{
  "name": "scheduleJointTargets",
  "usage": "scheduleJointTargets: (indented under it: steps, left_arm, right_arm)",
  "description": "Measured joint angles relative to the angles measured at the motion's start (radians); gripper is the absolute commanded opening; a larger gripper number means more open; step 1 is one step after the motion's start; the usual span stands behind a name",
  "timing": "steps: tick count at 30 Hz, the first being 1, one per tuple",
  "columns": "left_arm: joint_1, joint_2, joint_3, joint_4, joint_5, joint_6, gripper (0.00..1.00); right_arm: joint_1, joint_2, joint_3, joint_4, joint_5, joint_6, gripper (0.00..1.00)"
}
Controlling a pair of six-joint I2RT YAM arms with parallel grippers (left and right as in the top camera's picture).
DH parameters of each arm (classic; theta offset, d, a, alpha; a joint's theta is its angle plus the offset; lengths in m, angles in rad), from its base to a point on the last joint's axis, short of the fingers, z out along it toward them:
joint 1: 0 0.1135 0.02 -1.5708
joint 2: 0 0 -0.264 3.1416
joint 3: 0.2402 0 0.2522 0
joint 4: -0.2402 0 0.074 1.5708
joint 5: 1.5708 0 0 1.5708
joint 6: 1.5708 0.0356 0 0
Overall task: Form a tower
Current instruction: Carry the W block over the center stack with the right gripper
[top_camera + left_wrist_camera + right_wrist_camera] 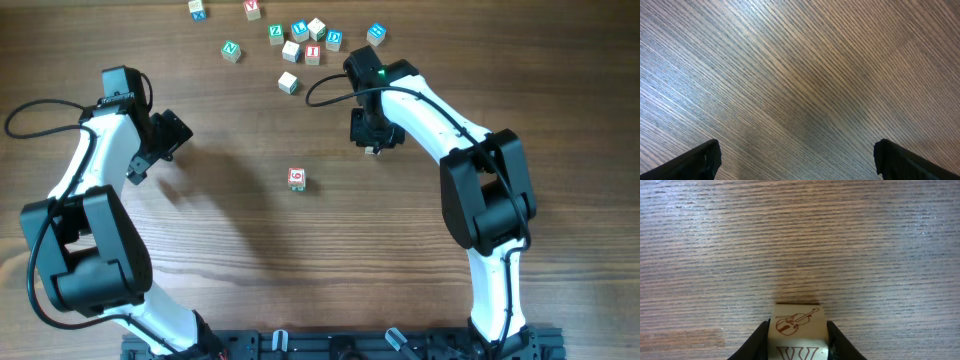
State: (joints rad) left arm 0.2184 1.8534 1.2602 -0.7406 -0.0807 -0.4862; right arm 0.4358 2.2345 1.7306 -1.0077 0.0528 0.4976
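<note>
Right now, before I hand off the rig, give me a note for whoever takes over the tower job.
Left claw: open, holding nothing, over bare table.
Right claw: shut on the violin cube, right of centre.
Tower base: a red-lettered cube at table centre; its height cannot be judged from above.
Loose cubes: clustered at the far edge.
Done: one cube gripped.
Left: set it on the base, then stack the rest.

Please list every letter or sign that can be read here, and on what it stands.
"N", green: loose cube.
"Z", green: another loose cube.
Red "V" or "W", cut off by the frame: held cube in the right pincer, below a violin drawing.
Red sign on the middle cube: "6", or an upside-down "9".
Remaining cubes: blurred.
</note>
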Motion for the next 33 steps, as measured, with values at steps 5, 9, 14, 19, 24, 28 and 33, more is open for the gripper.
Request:
scheduleJointTargets:
  steps: [5, 9, 14, 19, 24, 28, 33]
  left_arm:
    - [0.000, 0.000, 0.000, 0.000, 0.000, 0.000, 1.00]
    - [0.000, 0.000, 0.000, 0.000, 0.000, 0.000, 1.00]
    - [0.000, 0.000, 0.000, 0.000, 0.000, 0.000, 1.00]
    - [0.000, 0.000, 0.000, 0.000, 0.000, 0.000, 1.00]
    - [0.000, 0.000, 0.000, 0.000, 0.000, 0.000, 1.00]
    - [0.000, 0.000, 0.000, 0.000, 0.000, 0.000, 1.00]
    - [0.000, 0.000, 0.000, 0.000, 0.000, 0.000, 1.00]
  right_arm:
    - [0.000, -0.011, 0.029, -0.049, -0.013, -0.007, 0.26]
    - [0.004, -0.146, 0.047, -0.062, -0.122, -0.030, 0.22]
    - [0.022, -0.299, 0.088, -0.059, -0.341, 0.058, 0.06]
    - [0.044, -0.292, 0.039, -0.055, -0.428, 0.136, 0.10]
    - [0.138, -0.288, 0.037, -0.054, -0.373, 0.199, 0.10]
    - [0.274, -0.288, 0.037, -0.054, -0.165, 0.274, 0.10]
    - [0.391, -0.288, 0.037, -0.053, 0.035, 0.334, 0.11]
